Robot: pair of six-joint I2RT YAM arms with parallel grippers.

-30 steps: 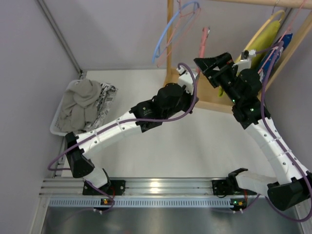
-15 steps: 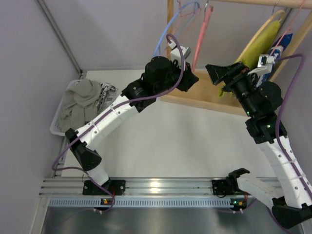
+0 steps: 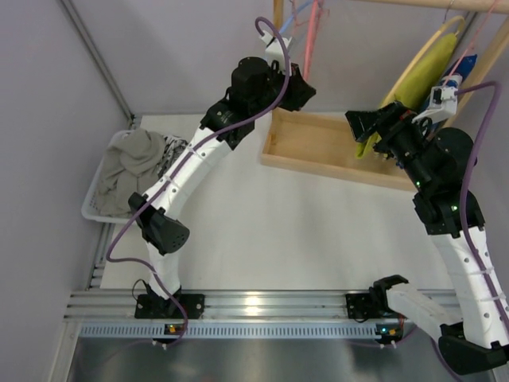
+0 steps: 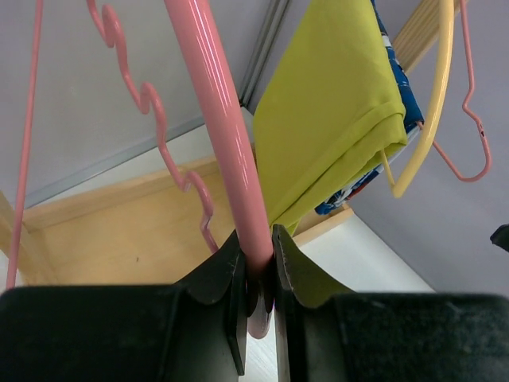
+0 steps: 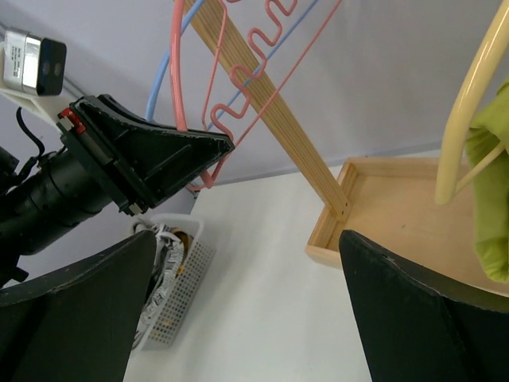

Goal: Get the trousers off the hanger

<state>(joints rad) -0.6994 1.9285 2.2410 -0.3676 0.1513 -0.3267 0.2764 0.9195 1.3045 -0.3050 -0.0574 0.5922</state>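
Observation:
My left gripper is raised high at the wooden rack and is shut on a bar of the pink hanger. In the left wrist view the pink bar runs up out of the closed jaws, and no cloth hangs on it. The grey trousers lie bunched in the white basket at the far left. My right gripper is open and empty, to the right of the hanger; its wrist view shows the left gripper and the pink hanger.
A wooden tray forms the rack's base, with an upright post. A light blue hanger hangs by the pink one. A yellow-green garment on a tan-yellow hanger hangs to the right. Black-and-white patterned cloth lies in the basket.
My left arm has lifted the pink hanger up and back toward the rack's top. My right gripper has drawn back to the right, away from the hanger.

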